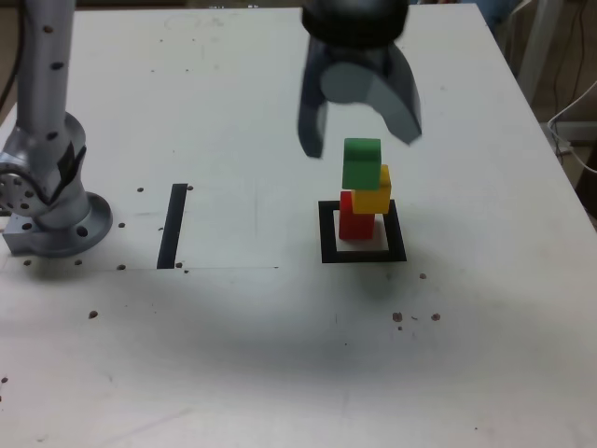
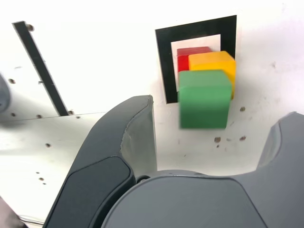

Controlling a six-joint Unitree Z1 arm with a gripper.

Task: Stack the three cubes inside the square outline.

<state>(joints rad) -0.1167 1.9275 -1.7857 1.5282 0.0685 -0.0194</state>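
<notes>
Pincer (image 1: 359, 140) at the upper middle of the exterior view, fingers well apart, nothing clamped between them; you have the green cube (image 1: 362, 164) just beneath its spread tips in that view. In the wrist view the same block lies beyond the opening, with bare table (image 2: 190, 156) showing between the fingers. Your coming move probably turns on that: the pile should be left standing while the arm (image 1: 42, 93), at the exterior view's upper left, draws away upward. A sideways brush from either finger could topple it.

Look right of centre in the exterior view for the pile: green on top, yellow cube (image 1: 371, 202) in the middle and jutting toward that view's right, red cube (image 1: 351, 229) lowest, within the square outline (image 1: 328, 254). None of the three looks long in any direction.

You can count three cubes, one outline, one black strip (image 1: 173, 227), one pincer.
</notes>
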